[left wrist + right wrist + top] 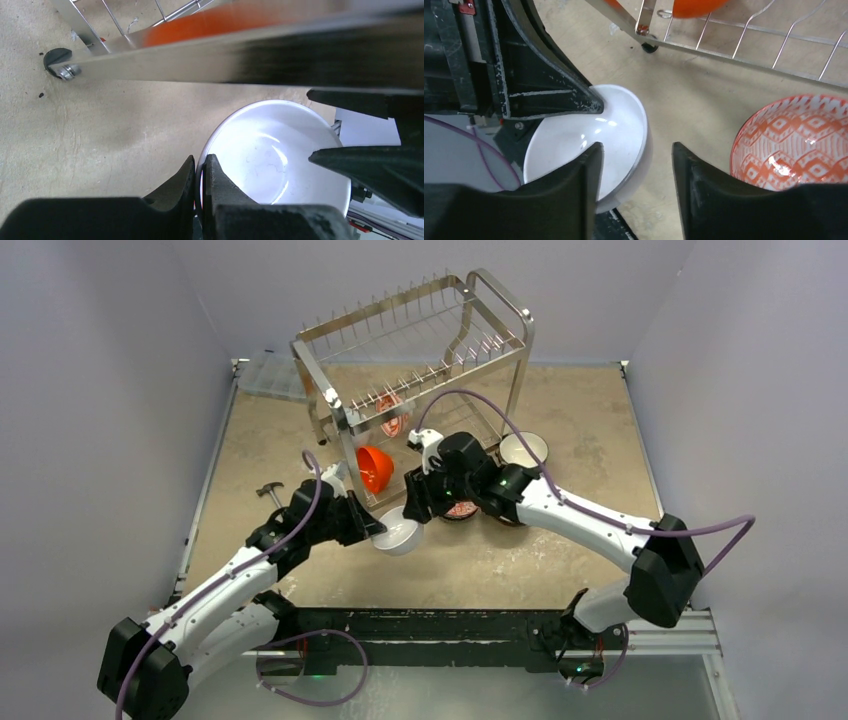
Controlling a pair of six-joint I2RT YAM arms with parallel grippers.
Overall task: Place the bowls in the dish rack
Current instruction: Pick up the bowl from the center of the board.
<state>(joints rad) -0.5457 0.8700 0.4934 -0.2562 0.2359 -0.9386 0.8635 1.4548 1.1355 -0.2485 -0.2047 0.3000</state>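
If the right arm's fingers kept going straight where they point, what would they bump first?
Probably the white bowl: its rim sits just between the open right fingers. Past it is only the table. Depth is hard to judge from here.

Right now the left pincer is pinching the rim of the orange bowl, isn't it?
Not quite. The left pincer is pinching the rim of the white bowl, as the left wrist view shows. The orange bowl sits in the dish rack.
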